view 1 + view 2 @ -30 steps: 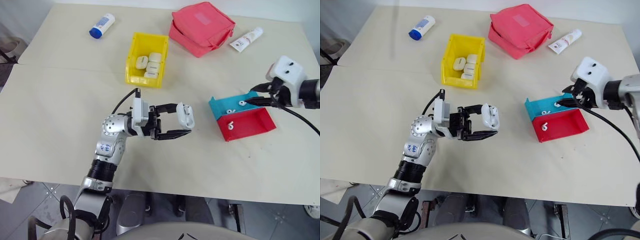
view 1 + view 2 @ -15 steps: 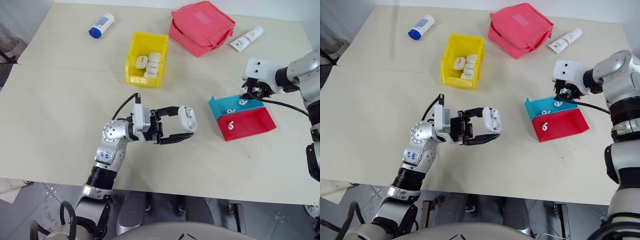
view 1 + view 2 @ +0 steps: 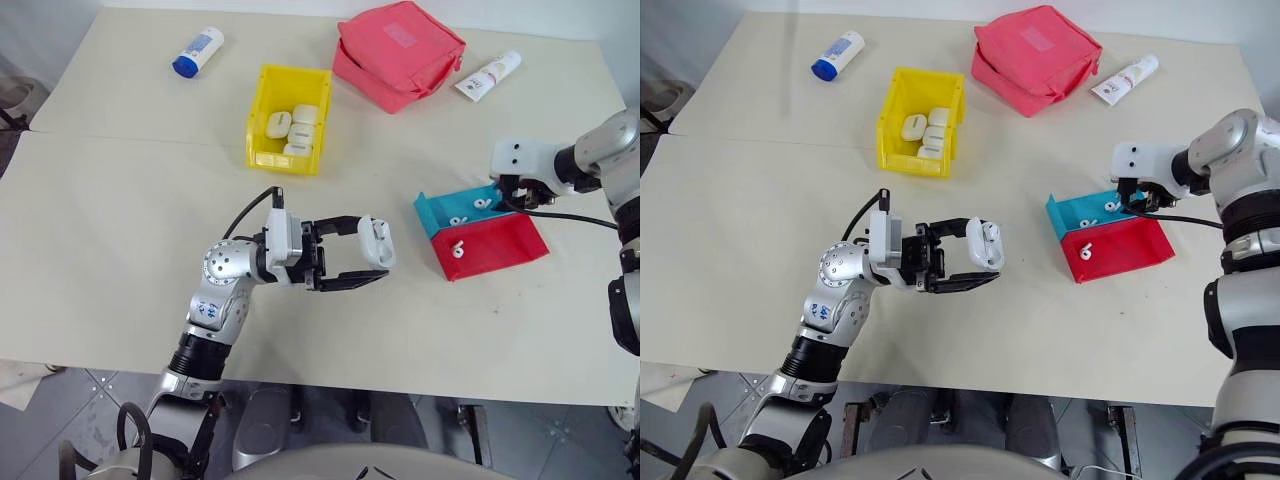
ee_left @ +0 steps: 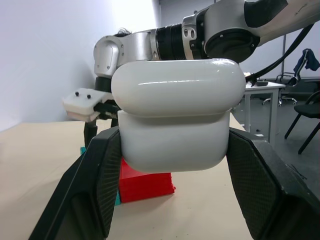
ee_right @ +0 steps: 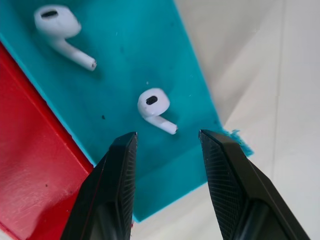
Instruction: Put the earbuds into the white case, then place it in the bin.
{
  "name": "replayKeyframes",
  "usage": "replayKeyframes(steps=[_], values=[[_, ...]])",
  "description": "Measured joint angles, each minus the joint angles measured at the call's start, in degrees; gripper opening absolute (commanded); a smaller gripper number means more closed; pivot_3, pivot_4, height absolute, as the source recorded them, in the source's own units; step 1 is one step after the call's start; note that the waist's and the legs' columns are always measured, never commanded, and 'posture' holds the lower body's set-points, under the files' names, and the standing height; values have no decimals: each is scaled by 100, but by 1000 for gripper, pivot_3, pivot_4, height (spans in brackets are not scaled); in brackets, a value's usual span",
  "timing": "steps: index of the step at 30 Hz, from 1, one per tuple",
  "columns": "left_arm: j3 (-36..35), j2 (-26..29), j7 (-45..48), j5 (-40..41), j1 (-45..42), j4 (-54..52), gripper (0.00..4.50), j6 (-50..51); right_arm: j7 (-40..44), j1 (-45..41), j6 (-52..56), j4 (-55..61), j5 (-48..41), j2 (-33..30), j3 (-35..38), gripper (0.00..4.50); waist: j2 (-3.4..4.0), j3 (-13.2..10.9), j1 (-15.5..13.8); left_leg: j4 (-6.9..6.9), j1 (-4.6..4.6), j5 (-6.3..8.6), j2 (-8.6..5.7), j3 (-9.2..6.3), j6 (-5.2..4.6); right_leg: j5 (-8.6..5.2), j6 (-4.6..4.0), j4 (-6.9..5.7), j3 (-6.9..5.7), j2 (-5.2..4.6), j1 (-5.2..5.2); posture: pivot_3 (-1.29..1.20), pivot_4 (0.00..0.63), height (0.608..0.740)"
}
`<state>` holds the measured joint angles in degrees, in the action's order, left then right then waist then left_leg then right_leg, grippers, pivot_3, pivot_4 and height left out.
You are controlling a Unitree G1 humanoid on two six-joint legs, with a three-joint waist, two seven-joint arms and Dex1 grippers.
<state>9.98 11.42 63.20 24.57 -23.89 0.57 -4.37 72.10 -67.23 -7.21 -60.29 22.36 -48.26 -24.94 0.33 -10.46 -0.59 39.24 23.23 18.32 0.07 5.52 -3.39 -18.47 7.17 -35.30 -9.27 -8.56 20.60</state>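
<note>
My left gripper [image 3: 372, 250] is shut on the white case [image 3: 377, 239] and holds it above the table's middle. In the left wrist view the case [image 4: 175, 120] sits clamped between both fingers [image 4: 100, 180]. My right gripper [image 3: 515, 200] points down over the far end of the teal tray [image 3: 438, 208], open. In the right wrist view its fingertips [image 5: 125, 150] stand on either side of one earbud [image 5: 154, 106], close above it. A second earbud [image 5: 60, 25] lies further along the teal tray. A third earbud [image 3: 458, 248] lies in the red tray [image 3: 505, 245]. The yellow bin [image 3: 285, 160] stands at the back left.
Several white cases [image 3: 292, 128] lie inside the bin. A red fabric pouch [image 3: 400, 55] sits behind the trays, a white tube [image 3: 488, 77] to its right, and a white-and-blue bottle [image 3: 197, 50] at the far left. Bare tabletop lies between the bin and the trays.
My right gripper has swung in from the right, tipped downward and come down over the teal tray's far end. The left gripper has kept still with the case.
</note>
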Motion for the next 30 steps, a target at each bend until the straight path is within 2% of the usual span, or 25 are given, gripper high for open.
replayKeyframes(steps=[22,30], values=[[-2,116,-192,3,172,-239,2774,117,-137,-176,-82,-333,229,409,55,2045,11,-5,72,-3,0,-1,0,-5,2,0,0,-2,7,0,0,0,150,740],[-2,114,-197,2,170,-231,2774,109,59,-175,441,-286,186,409,80,2045,11,-5,70,-3,0,-1,0,-5,2,0,0,-3,7,0,0,0,150,740]])
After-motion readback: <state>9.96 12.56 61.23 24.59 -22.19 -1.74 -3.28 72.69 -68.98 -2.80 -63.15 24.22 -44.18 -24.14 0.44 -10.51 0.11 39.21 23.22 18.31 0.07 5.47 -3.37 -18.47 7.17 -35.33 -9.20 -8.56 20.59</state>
